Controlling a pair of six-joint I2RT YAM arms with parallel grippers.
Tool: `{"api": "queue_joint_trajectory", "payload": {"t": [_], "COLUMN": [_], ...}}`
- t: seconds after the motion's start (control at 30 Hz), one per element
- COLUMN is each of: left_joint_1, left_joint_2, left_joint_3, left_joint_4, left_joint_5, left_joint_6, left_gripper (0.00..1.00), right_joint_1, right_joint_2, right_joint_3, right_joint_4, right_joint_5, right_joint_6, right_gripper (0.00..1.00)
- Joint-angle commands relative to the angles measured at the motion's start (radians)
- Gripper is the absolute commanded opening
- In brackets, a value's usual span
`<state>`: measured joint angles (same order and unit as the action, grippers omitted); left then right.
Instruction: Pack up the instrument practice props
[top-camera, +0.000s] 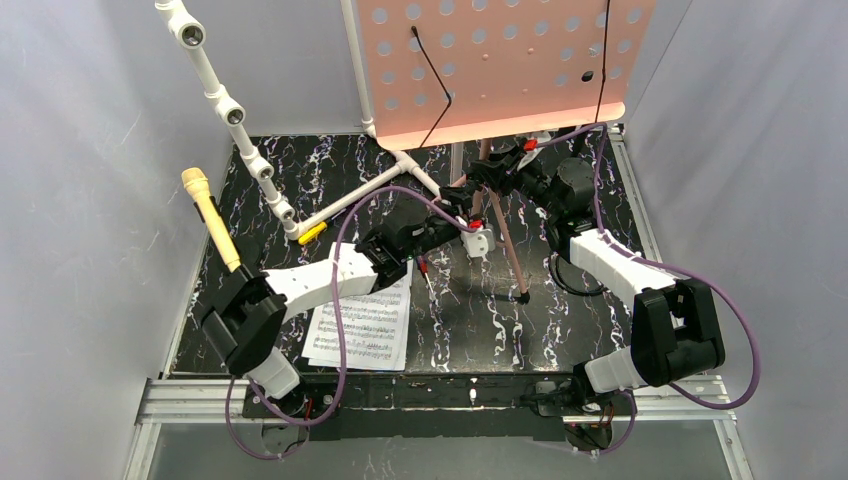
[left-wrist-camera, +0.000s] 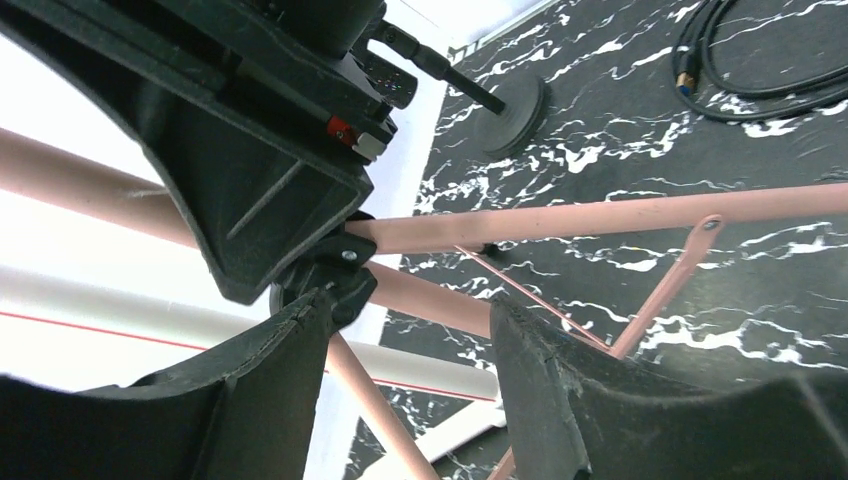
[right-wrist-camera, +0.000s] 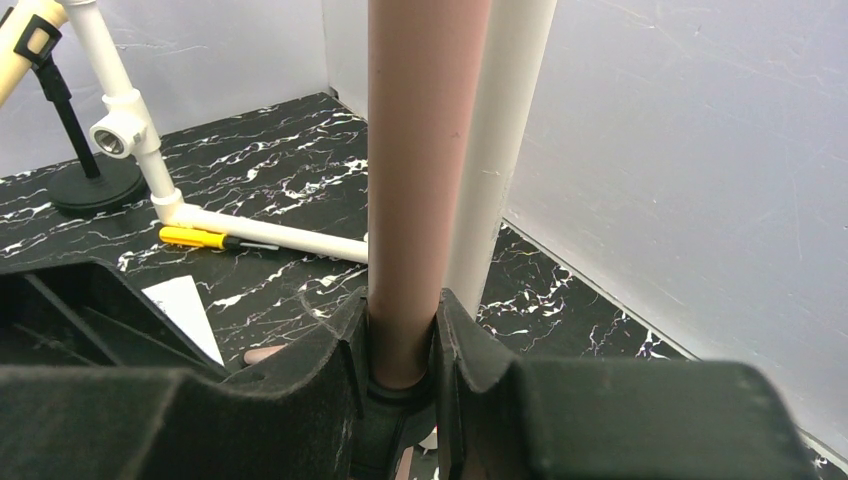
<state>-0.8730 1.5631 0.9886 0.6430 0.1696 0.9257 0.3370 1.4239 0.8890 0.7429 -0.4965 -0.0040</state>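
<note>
The pink perforated music board (top-camera: 500, 70) stands at the back on copper tripod legs (top-camera: 512, 250). My right gripper (right-wrist-camera: 400, 335) is shut on the stand's upright copper pole (right-wrist-camera: 420, 150), just above the black leg hub; it also shows in the top view (top-camera: 492, 172). My left gripper (left-wrist-camera: 410, 340) is open below the hub, with a copper leg (left-wrist-camera: 370, 400) running between its fingers (left-wrist-camera: 560, 400) untouched. White sheet-music pages (top-camera: 365, 325) lie at the front left. The yellow microphone (top-camera: 210, 215) sits on a black round-based pole (right-wrist-camera: 95, 185) at the left. The black grey-headed microphone is out of view.
The white plastic pipe frame (top-camera: 240, 120) crosses the back left, and one of its pipes (right-wrist-camera: 510, 130) stands right behind the copper pole. A yellow marker (top-camera: 312, 233) lies by its foot. A second round-based pole (left-wrist-camera: 510, 105) and a black cable (left-wrist-camera: 740, 60) lie to the right. Grey walls enclose the mat.
</note>
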Motion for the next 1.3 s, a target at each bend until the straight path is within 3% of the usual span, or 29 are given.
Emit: {"api": "queue_joint_trajectory", "payload": {"t": [0.0, 0.27, 0.63, 0.83, 1.27], "left_joint_1": [0.001, 0.008, 0.021, 0.023, 0.023], "left_joint_2": [0.047, 0.135, 0.146, 0.121, 0.005], "left_joint_3": [0.06, 0.093, 0.057, 0.037, -0.012], "left_joint_4": [0.114, 0.255, 0.34, 0.342, 0.273], "left_joint_5": [-0.008, -0.076, -0.157, -0.194, -0.435], "left_joint_6": [0.098, 0.085, -0.179, -0.529, -1.234], "left_gripper": [0.57, 0.47, 0.09, 0.0, 0.0], "right_joint_1": [0.005, 0.004, 0.004, 0.004, 0.004], "right_joint_2": [0.049, 0.049, 0.05, 0.052, 0.047], "right_joint_3": [-0.013, -0.015, -0.019, -0.019, -0.021], "right_joint_4": [-0.191, -0.19, -0.182, -0.178, -0.18], "right_joint_5": [0.012, 0.01, 0.008, 0.006, 0.007], "right_joint_6": [-0.045, -0.045, -0.043, -0.036, -0.027], "right_gripper": [0.02, 0.02, 0.01, 0.02, 0.02]}}
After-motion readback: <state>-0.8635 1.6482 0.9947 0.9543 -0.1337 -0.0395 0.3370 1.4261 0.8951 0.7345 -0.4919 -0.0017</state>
